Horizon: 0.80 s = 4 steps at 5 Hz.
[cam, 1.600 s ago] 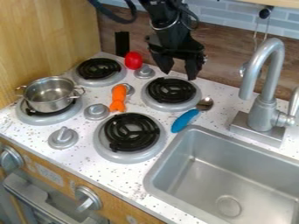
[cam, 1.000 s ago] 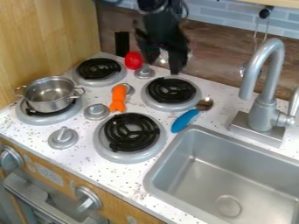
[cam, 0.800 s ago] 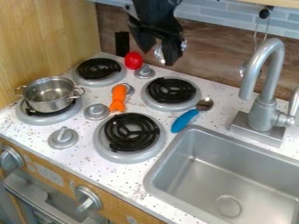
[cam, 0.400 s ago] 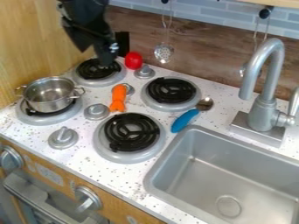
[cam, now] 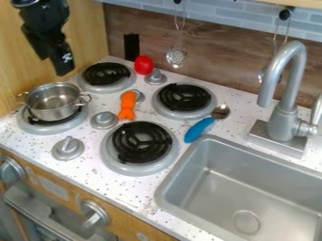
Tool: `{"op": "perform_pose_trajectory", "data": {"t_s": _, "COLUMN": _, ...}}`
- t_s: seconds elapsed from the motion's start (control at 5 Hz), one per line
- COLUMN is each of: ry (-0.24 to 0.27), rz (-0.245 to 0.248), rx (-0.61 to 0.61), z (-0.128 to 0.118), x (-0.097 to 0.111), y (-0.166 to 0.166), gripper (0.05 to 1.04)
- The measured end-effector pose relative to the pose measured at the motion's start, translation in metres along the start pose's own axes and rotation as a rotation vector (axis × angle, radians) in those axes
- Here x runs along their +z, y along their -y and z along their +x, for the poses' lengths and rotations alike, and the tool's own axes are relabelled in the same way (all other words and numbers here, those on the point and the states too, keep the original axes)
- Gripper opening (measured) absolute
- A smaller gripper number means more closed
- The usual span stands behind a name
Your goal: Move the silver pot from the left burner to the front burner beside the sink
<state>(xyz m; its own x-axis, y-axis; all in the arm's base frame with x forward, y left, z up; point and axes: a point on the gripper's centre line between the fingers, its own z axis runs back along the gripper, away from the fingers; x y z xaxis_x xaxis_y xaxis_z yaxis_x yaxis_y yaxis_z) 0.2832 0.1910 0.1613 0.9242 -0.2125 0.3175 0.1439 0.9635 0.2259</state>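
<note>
One steel pot (cam: 52, 104) blocks a burner (cam: 45, 129) near the spread, empty claw (cam: 52, 66), an orange toy (cam: 127, 105) farther right.

ok so the gripper (cam: 52, 66) moved a ton: ~1.6 s ago it hung way off to the right of the metal pot (cam: 54, 102) and farther back, and rn it's up above the pot's back side as the cam sees it, w/ the arm swung left too. That move also uncovered the slotted ladle (cam: 177, 57) on the wall, behind and well right of the pot, b/c the arm was blocking it at 1st. Coil burner (cam: 106, 74) behind/right of the pot was part covered 0.4 s ago, now it's uncovered fwiw.
</note>
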Motion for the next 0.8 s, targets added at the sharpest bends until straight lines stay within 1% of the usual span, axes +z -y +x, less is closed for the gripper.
{"op": "perform_pose_trajectory", "data": {"t_s": 0.2, "ry": -0.11, "rz": 0.04, "rx": -0.083, "z": -0.013, "x": -0.015, "y": -0.014, "gripper": 0.989}}
{"op": "perform_pose_trajectory", "data": {"t_s": 0.4, "ry": -0.144, "rz": 0.033, "rx": -0.194, "z": -0.02, "x": -0.019, "y": -0.018, "gripper": 0.989}}
{"op": "perform_pose_trajectory", "data": {"t_s": 0.6, "ry": -0.173, "rz": -0.031, "rx": -0.253, "z": -0.026, "x": -0.035, "y": -0.027, "gripper": 0.989}}
{"op": "perform_pose_trajectory", "data": {"t_s": 0.8, "ry": -0.199, "rz": -0.062, "rx": -0.251, "z": -0.032, "x": -0.052, "y": -0.036, "gripper": 0.989}}
